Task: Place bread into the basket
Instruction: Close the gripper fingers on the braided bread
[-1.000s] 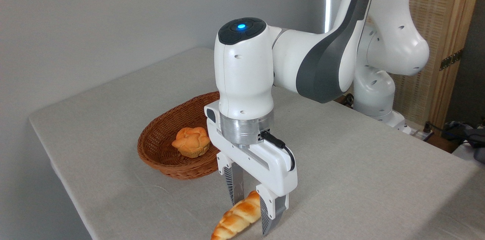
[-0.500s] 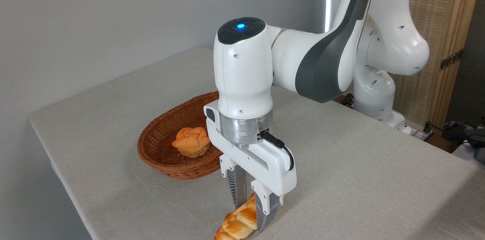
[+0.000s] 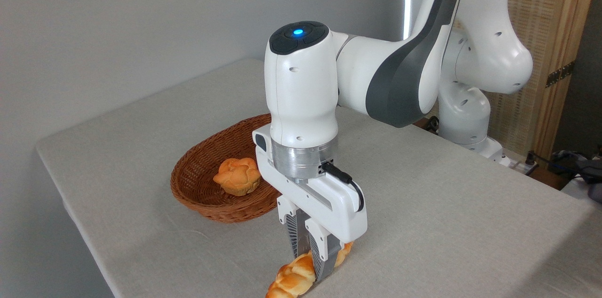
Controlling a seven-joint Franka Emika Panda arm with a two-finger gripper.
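The bread (image 3: pixel 294 279), a long braided golden loaf, lies on the table near the front edge, its lower end cut off by the frame. My gripper (image 3: pixel 311 262) points straight down over its middle with both fingers (image 3: pixel 323 253) pressed against the loaf's sides, shut on it. A short piece of the loaf shows to the right of the fingers. The basket (image 3: pixel 207 194), oval reddish-brown wicker, sits just behind and to the left of the gripper; my wrist hides its right end.
A small round flower-shaped orange bun (image 3: pixel 237 176) lies inside the basket. The grey cloth table (image 3: pixel 447 213) has its left edge close to the basket. The arm's base (image 3: pixel 470 129) stands at the back right, with a wooden screen behind it.
The fingers went from wide open astride the loaf to shut on its middle. The loaf shifted slightly on the table; the hand stayed in place.
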